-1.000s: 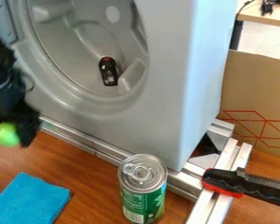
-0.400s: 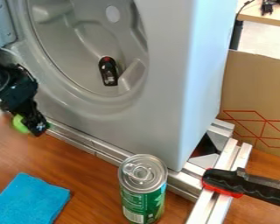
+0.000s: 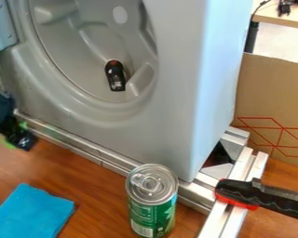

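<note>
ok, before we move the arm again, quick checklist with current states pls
1. Gripper visible: ok, at the left edge by the gray housing.
2. Grip on the green object: cannot tell, mostly hidden behind the gripper.
3. Can upright: ok, standing on the wooden surface.
4. Blue cloth apart from can: ok, wood shows between them.
5. Round recess empty: not ok, black object inside.
6. Red-and-black clamp tight: cannot tell, it lies across the metal rail.
</note>
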Action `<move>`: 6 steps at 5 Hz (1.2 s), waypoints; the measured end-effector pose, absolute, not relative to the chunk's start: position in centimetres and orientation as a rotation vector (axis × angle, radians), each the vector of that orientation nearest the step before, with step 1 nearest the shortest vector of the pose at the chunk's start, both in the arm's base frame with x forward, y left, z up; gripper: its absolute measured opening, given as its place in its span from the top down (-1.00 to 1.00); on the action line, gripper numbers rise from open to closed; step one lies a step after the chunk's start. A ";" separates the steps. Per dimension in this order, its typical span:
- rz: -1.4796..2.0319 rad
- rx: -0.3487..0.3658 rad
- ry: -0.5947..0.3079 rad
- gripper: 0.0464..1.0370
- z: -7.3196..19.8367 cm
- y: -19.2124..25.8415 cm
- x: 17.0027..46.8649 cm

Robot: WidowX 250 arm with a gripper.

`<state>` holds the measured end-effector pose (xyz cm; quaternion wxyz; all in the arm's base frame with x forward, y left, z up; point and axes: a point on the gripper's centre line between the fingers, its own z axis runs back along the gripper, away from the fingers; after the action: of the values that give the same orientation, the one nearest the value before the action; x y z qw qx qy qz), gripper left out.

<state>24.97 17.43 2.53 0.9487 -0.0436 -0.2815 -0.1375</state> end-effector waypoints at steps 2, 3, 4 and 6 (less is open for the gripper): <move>-0.249 -0.072 -0.451 -0.36 -1.6 18.9 23.2; -0.311 -0.065 -0.434 -0.36 -2.7 18.9 25.0; -0.313 -0.052 -0.428 -0.36 -3.0 19.3 26.2; -0.253 -0.023 -0.281 -0.51 -3.0 18.0 26.1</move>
<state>26.13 17.98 -2.97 0.9821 -0.0113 -0.1398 -0.1258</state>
